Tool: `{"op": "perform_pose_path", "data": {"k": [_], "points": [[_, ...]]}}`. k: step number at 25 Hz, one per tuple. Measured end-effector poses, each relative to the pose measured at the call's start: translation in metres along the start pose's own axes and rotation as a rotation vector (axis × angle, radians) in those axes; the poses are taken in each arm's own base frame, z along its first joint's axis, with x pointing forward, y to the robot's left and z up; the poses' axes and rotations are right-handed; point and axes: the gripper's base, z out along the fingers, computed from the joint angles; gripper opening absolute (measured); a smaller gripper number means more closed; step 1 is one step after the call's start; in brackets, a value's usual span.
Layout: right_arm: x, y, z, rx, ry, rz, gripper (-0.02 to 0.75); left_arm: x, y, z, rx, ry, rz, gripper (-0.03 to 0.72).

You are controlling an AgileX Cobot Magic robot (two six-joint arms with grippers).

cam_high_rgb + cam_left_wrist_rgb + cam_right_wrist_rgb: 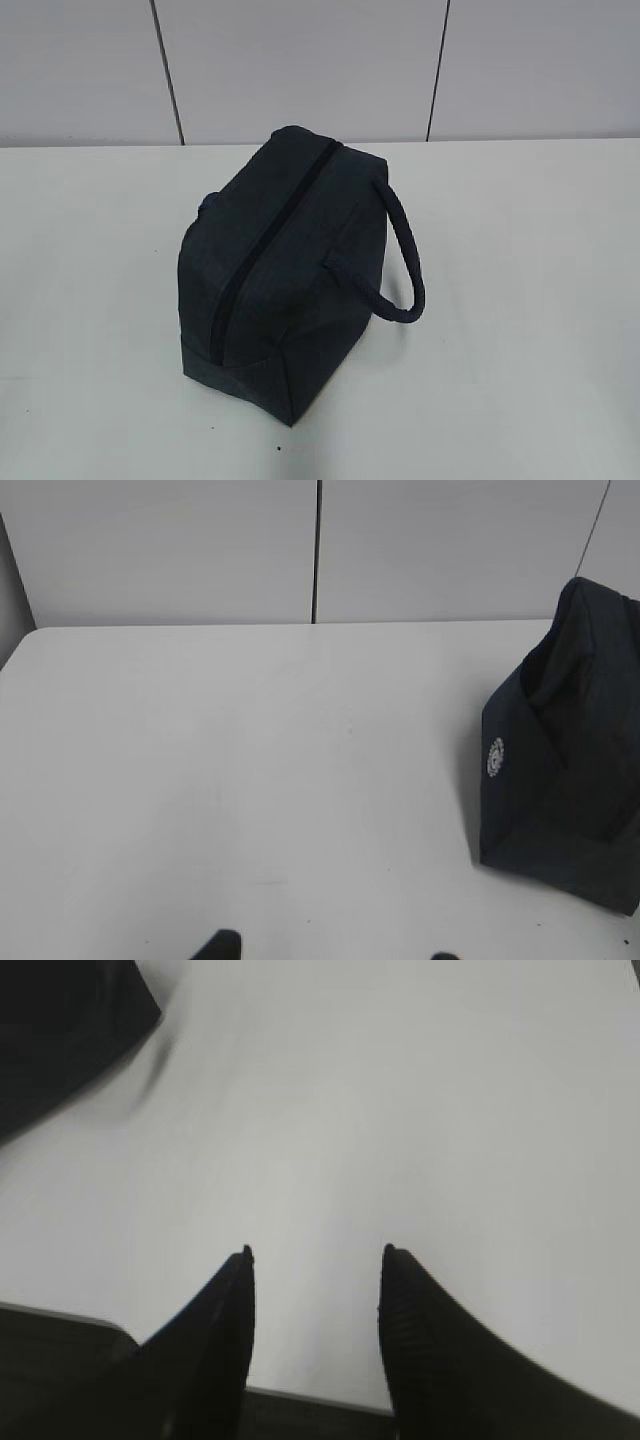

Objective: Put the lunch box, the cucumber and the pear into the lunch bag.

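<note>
1. Left pincer [330, 952]: only its two dark fingertips peek in at the near edge, set apart with nothing between them, over bare white table [230, 780].
2. Centre: the boxy dark navy fabric lunch bag [285, 270] stands zipped shut, loop handle [405, 265] drooping right.
3. Right pincer [315, 1260]: black jaws parted, empty, the bag just to its far left.
4. No lunch box, cucumber or pear is visible; whether they are packed, I cannot tell.

Matt navy cloth lunch bag [290, 270], thick rope-like handle [405, 260], smooth matt white table [530, 300]
</note>
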Motion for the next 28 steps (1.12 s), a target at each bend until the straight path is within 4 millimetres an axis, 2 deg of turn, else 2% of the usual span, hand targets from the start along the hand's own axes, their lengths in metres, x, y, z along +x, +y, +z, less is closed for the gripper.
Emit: {"op": "perform_pose_path", "data": {"k": [6, 19, 28], "points": [[0.001, -0.0009, 0.0074, 0.011, -0.014, -0.004, 0.333, -0.0001, 0.0, 0.0005, 0.0, -0.003, 0.0, 0.351], [0.0007, -0.0009, 0.0074, 0.011, -0.016, -0.006, 0.332, -0.0002, 0.0, 0.0005, 0.0, -0.004, 0.0, 0.298], [0.0005, -0.0009, 0.0074, 0.011, -0.018, -0.006, 0.332, -0.0002, -0.0002, 0.0005, -0.018, -0.004, -0.009, 0.288]]}}
